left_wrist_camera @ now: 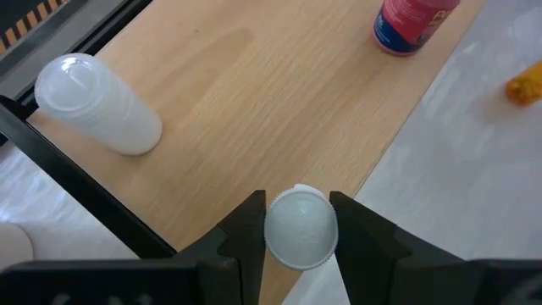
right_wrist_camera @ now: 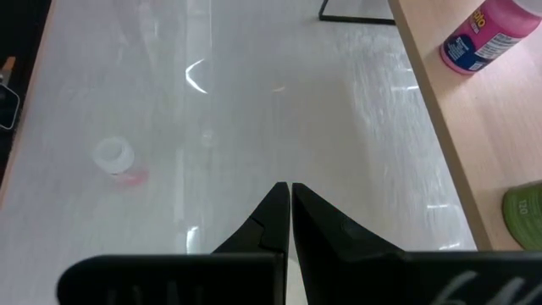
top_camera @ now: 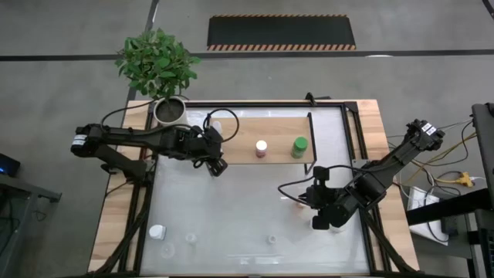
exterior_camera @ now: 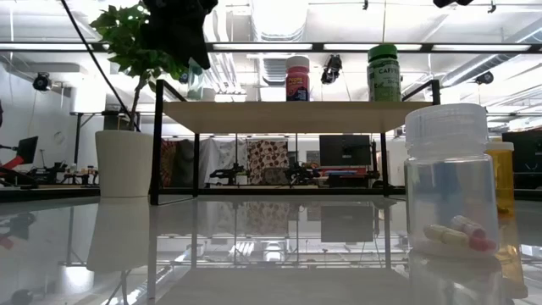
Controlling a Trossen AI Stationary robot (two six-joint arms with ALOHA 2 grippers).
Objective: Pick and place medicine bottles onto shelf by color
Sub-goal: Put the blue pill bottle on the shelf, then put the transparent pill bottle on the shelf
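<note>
Left gripper clamps a round white-capped bottle at the smooth light-wood shelf edge.

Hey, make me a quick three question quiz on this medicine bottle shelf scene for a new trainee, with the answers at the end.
1. True or false: the left gripper holds a white-capped bottle at the edge of the shelf.
2. Which bottles stand upright on the shelf in the high view? A) pink bottle and green bottle B) two orange bottles.
3. The right gripper is open or shut?

Key: 1 true; 2 A; 3 shut, holding nothing.
</note>
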